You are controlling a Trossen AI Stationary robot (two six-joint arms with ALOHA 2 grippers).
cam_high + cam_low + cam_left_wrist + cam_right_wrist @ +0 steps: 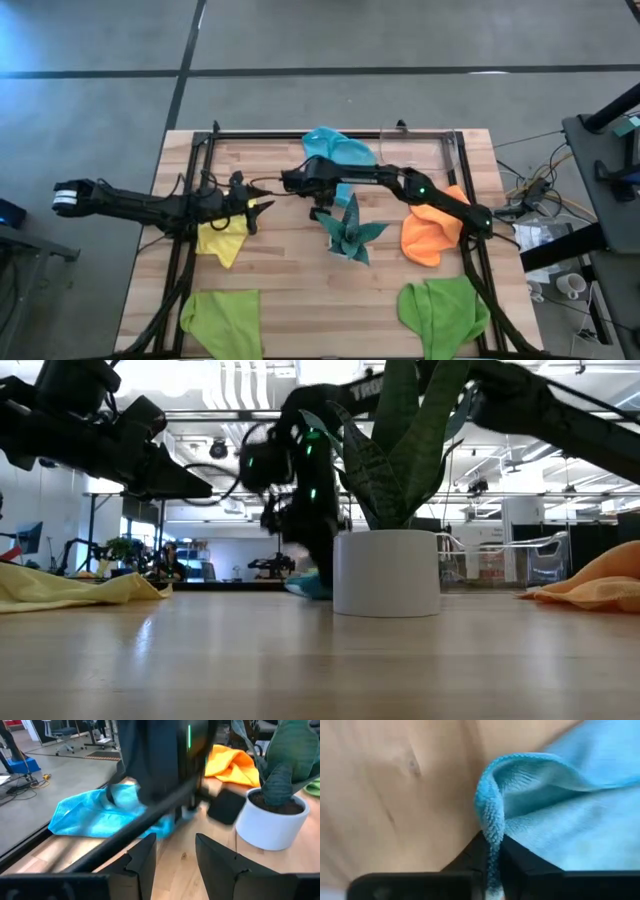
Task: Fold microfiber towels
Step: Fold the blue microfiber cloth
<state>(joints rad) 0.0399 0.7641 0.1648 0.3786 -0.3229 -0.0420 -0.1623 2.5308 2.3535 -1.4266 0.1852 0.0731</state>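
The light blue towel (pixel 340 150) lies crumpled at the table's far middle. My right gripper (pixel 320 205) stands over the towel's near part and is shut on it. My left gripper (pixel 260 207) is open and empty, above the table beside the yellow towel (pixel 225 240), whose crumpled body lies on the wood. The orange towel (pixel 432 235) lies bunched at the right. Two lime green towels (pixel 222 320) (pixel 445 312) lie at the near edge. My right gripper pinches a raised fold of the light blue towel's edge (pixel 490 822) between its two fingers (pixel 517 857). The fingers come from above, pointing down. The fold loops out of the fingers, and the rest of the towel (pixel 580 810) lies slack on the table.
A dark teal spiky plant in a white pot (pixel 350 232) stands at the table's middle, on the near side of my right arm, close to my right gripper. A black metal frame (pixel 190 180) runs along the table's edges. Cables and gear lie off the right side.
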